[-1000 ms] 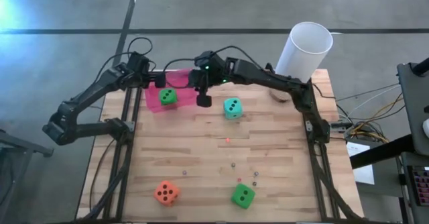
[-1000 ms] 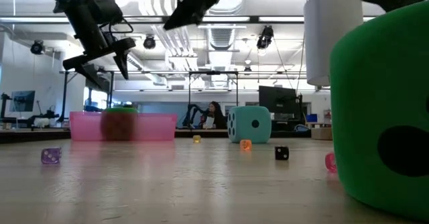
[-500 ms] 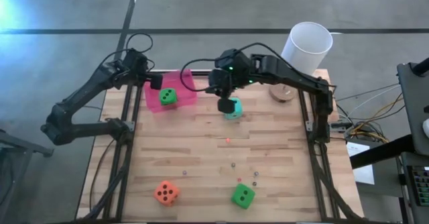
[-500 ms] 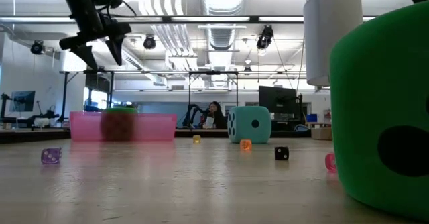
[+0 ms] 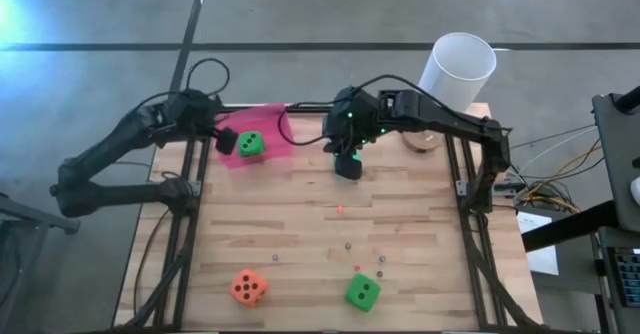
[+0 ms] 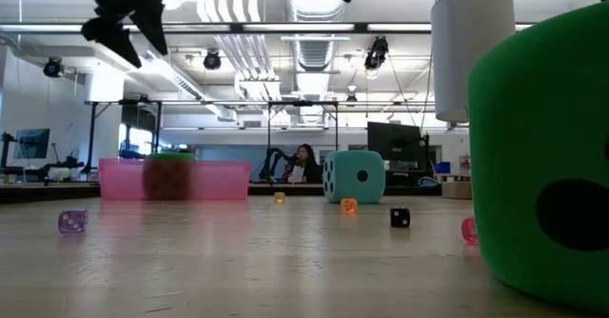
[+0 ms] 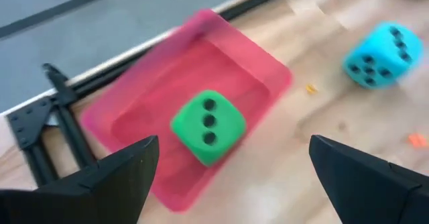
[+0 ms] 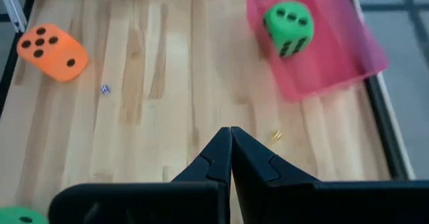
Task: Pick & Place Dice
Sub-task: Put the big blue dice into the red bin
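A green die (image 5: 250, 144) lies in the pink tray (image 5: 272, 124) at the table's far left. My left gripper (image 5: 226, 140) hangs open above the tray's left side, the die (image 7: 208, 125) below and ahead of its fingers. The teal die (image 6: 354, 177) rests on the wood to the right of the tray. In the high view my right gripper (image 5: 347, 164), shut and well above the table, hides it. An orange die (image 5: 248, 287) and a second green die (image 5: 362, 292) sit near the front edge.
A tall white cylinder (image 5: 458, 69) stands at the far right corner, with a round wooden disc (image 5: 420, 140) beside it. Tiny dice (image 5: 346, 244) lie scattered mid-table. Bare wood stretches between the tray and the front dice.
My left gripper has risen and drawn back from the tray toward the table's left edge, staying open. My right gripper, shut, has moved toward the table's right and risen, ending above the teal die. The dice have not moved.
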Motion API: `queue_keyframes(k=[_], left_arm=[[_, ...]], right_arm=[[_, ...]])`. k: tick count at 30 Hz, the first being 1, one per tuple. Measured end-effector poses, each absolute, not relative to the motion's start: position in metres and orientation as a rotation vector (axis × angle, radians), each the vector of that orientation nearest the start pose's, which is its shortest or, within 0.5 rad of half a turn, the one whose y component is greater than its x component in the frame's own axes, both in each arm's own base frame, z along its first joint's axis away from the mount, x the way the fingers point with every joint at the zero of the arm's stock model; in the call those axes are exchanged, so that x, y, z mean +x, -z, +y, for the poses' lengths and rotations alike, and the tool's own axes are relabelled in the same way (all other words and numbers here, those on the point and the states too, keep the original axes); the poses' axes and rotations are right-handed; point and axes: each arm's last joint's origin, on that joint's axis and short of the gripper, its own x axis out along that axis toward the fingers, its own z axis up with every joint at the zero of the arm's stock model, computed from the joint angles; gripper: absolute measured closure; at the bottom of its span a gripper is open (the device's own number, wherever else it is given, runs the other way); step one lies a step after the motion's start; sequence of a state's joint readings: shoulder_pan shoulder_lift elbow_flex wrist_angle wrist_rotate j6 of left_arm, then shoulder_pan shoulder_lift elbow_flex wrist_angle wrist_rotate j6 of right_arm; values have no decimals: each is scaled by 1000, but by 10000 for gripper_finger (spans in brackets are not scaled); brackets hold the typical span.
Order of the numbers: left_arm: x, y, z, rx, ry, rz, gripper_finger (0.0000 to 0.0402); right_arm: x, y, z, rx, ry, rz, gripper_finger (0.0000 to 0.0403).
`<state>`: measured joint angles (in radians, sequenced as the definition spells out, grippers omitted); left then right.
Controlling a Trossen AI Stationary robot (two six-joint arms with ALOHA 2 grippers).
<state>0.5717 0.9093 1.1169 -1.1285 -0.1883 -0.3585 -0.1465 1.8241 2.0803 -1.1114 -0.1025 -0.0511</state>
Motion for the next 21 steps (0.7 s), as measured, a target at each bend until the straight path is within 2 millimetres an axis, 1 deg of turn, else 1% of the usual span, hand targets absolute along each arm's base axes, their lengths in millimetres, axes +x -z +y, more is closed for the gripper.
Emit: queue_keyframes(k=[8,14,19,21], left_arm=[[120,-351,55,-442,-715,827,13],[116,-355,43,-433,-656,840,12],[116,-356,39,-445,-637,832,16],[116,-356,38,-441,-630,833,15]], right_arm=[[364,-380,-44,150,46,918,394],[353,-375,-27,189,50,884,394],[337,-366,-22,186,235,879,394],[331,-363,-21,192,262,887,394]])
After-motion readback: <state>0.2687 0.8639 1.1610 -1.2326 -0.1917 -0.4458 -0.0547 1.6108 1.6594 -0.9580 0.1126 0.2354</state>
